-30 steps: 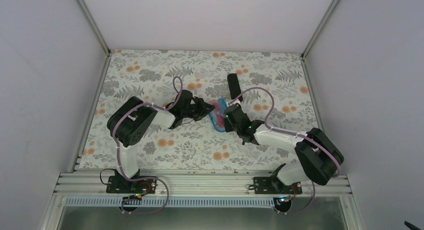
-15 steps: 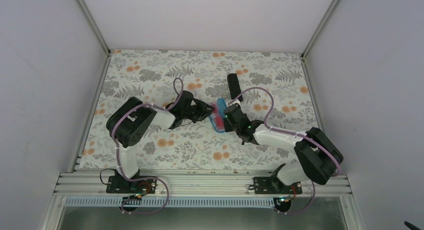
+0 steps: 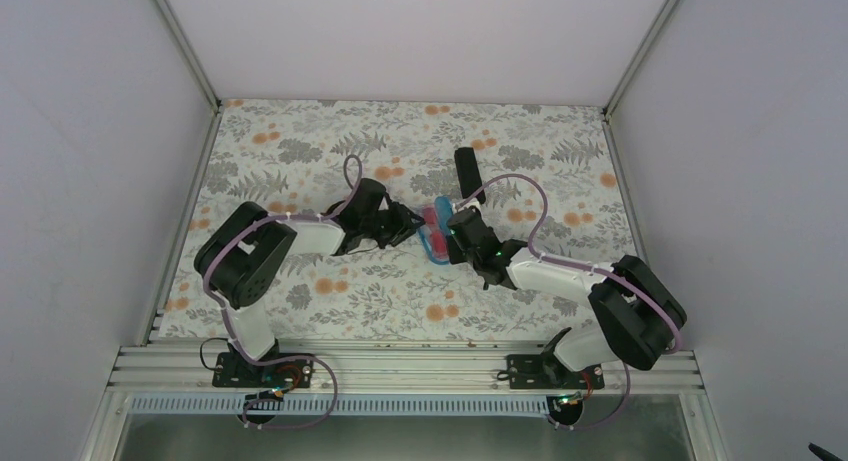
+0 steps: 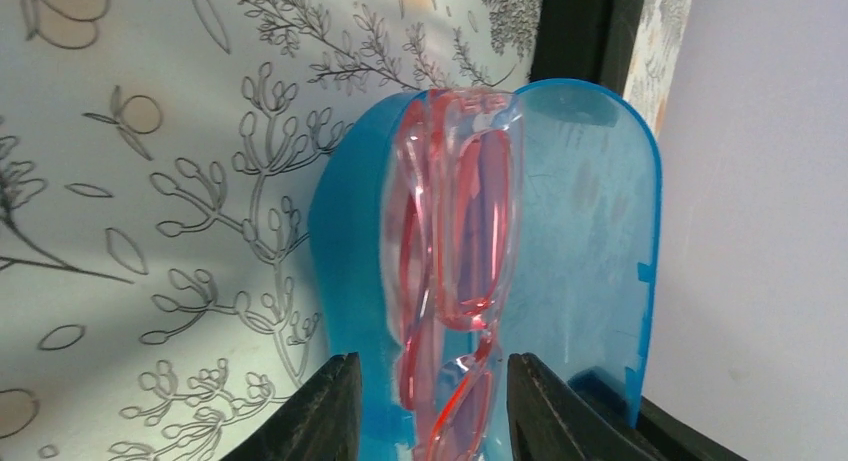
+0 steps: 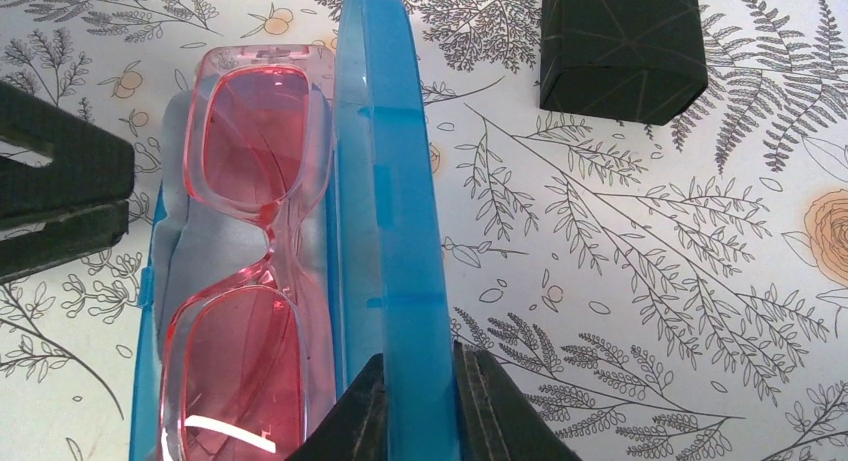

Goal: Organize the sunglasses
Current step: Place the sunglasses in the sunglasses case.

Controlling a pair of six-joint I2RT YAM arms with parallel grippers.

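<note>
Left gripper (image 4: pixel 430 416) stands partly open, fingers (image 4: pixel 320 416) just short of the pink sunglasses (image 4: pixel 455 231), gripping nothing; the sunglasses lie folded inside the blue case (image 4: pixel 345 241) on the floral tablecloth (image 5: pixel 620 261); right gripper (image 5: pixel 412 413) is clenched on the case's raised lid (image 5: pixel 385 181), pinching its edge.
</note>
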